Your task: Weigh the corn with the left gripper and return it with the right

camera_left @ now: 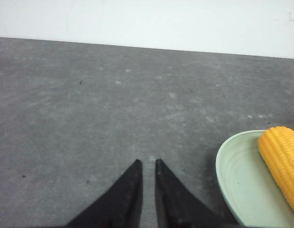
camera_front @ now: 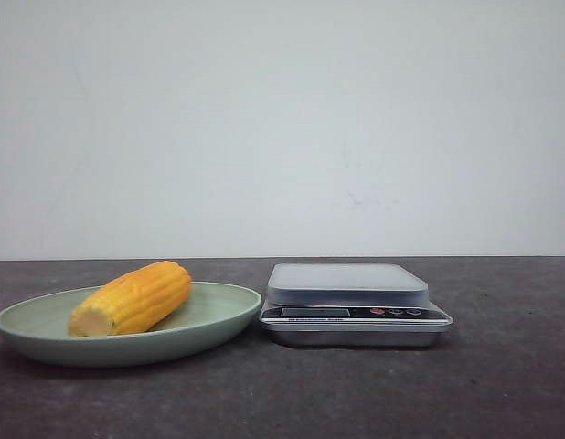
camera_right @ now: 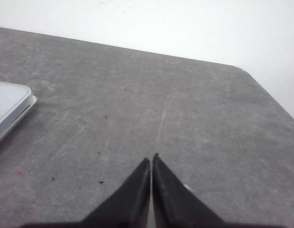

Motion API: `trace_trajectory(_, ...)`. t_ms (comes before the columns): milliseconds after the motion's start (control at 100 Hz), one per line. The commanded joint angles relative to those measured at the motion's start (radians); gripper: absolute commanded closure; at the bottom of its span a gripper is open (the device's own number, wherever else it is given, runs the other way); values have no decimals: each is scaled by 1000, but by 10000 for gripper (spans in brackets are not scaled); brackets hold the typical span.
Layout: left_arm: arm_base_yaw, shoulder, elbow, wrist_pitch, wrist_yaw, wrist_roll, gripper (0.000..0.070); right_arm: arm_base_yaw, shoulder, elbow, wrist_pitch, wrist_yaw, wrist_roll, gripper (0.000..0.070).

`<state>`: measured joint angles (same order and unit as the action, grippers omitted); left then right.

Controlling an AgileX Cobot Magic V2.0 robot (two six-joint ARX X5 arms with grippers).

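The corn [camera_front: 132, 298] is a short yellow-orange cob lying on its side in a pale green plate [camera_front: 218, 322] at the left of the table, its pale cut end toward the front left. The left wrist view catches one end of the corn [camera_left: 282, 166] and the plate rim [camera_left: 222, 175], off to the side of my left gripper [camera_left: 148, 162]. That gripper is shut but for a thin slit and holds nothing. My right gripper [camera_right: 151, 158] is shut and empty over bare table, well away from the scale corner [camera_right: 11, 107]. Neither gripper appears in the front view.
A silver digital scale [camera_front: 354, 302] with a pale grey platform stands just right of the plate, almost touching it. The dark grey tabletop ends at a white wall behind. The table's far right corner [camera_right: 240, 69] shows in the right wrist view.
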<state>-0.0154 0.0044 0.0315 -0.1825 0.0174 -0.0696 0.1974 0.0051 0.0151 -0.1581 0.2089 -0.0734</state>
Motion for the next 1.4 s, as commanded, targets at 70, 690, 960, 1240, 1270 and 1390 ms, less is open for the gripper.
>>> trace_trajectory(70, 0, -2, -18, -5, -2, 3, 700, 30, -2, -2, 0, 1, 14, 700)
trace_trajectory(690, 0, -2, -18, -5, -2, 3, 700, 101, -2, -2, 0, 2, 14, 700)
trace_trajectory(960, 0, -2, -18, -5, -2, 3, 700, 101, -2, -2, 0, 1, 14, 700)
trace_trajectory(1240, 0, -2, -18, -4, -1, 2, 700, 101, -2, -2, 0, 2, 14, 700)
trace_trajectory(1270, 0, -2, -18, -4, -1, 1, 700, 101, -2, -2, 0, 2, 14, 700)
trace_trajectory(1390, 0, -2, -17, -4, 23, -70, 700, 101, -2, -2, 0, 2, 14, 700)
